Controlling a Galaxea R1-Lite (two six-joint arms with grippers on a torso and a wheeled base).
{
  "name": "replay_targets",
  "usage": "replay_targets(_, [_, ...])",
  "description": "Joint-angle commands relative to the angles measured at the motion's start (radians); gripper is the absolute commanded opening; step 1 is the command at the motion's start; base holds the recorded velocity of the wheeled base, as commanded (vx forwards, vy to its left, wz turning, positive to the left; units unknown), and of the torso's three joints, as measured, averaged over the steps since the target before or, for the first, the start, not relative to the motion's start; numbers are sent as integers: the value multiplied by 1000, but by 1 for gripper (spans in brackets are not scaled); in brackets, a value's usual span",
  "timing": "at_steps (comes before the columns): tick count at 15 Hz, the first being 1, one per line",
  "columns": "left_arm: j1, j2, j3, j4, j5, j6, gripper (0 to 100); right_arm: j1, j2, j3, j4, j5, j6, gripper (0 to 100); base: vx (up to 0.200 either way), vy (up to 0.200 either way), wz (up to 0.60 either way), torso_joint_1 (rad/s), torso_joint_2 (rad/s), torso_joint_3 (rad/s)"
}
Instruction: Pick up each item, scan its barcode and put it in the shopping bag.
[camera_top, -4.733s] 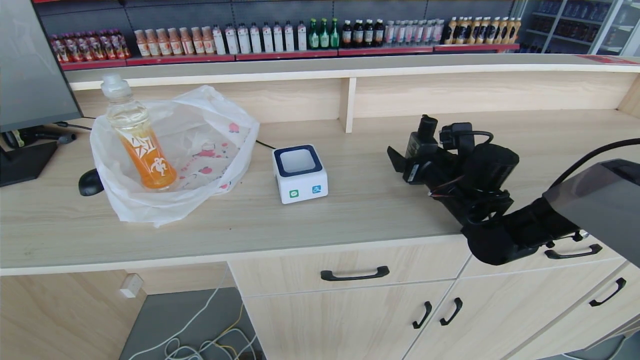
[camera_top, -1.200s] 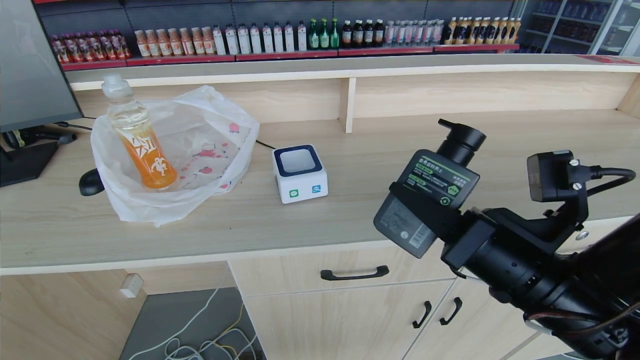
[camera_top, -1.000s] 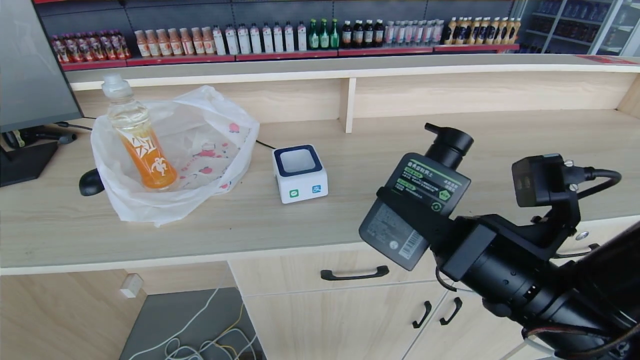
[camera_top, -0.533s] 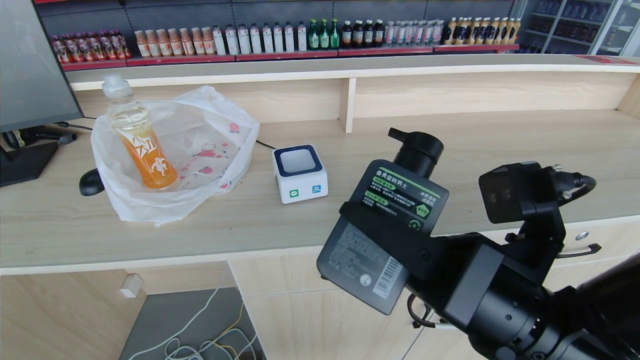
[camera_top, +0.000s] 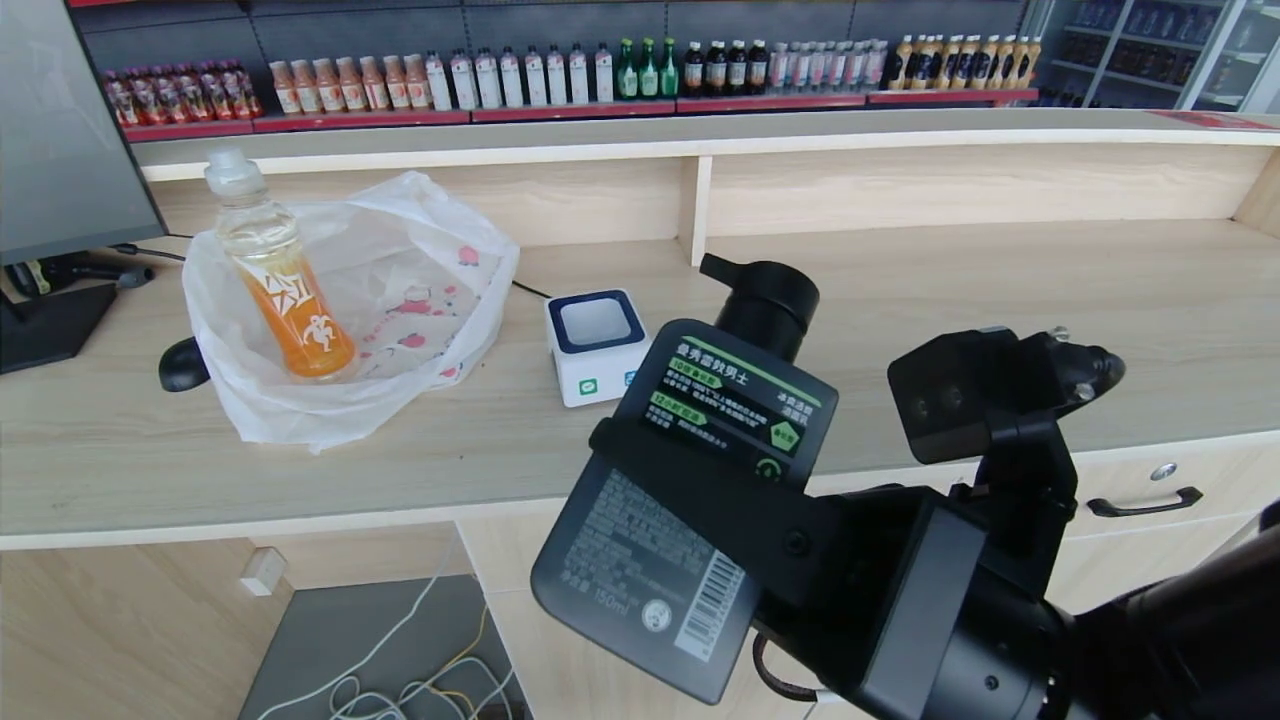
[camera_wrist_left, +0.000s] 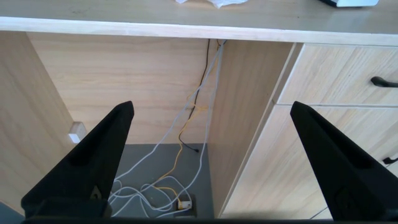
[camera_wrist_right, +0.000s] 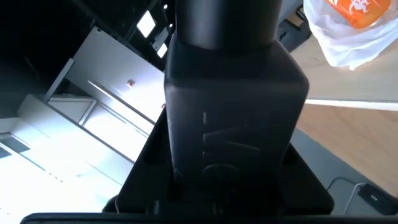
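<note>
Currently right tool (camera_top: 690, 475) clamped mid-body on black pump bottle (camera_top: 735, 400); I judge it rigid, slick; left tool (camera_wrist_left: 211, 124) apart.

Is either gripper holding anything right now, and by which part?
Right gripper grips the black pump bottle across the middle of its body; left gripper is open and empty.

Drink bottle (camera_top: 285, 290) stands in bag (camera_top: 455, 255), left of scanner (camera_top: 592, 335).
</note>
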Motion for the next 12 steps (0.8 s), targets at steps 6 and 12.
replay_targets(6, [-1,0,0,0,0,0,100,2,11,1,-1,4,1,0,0,0,0,0,0,0])
replay_targets(12, [0,0,0,0,0,0,100,3,10,1,-1,24,0,0,0,0,0,0,0,0])
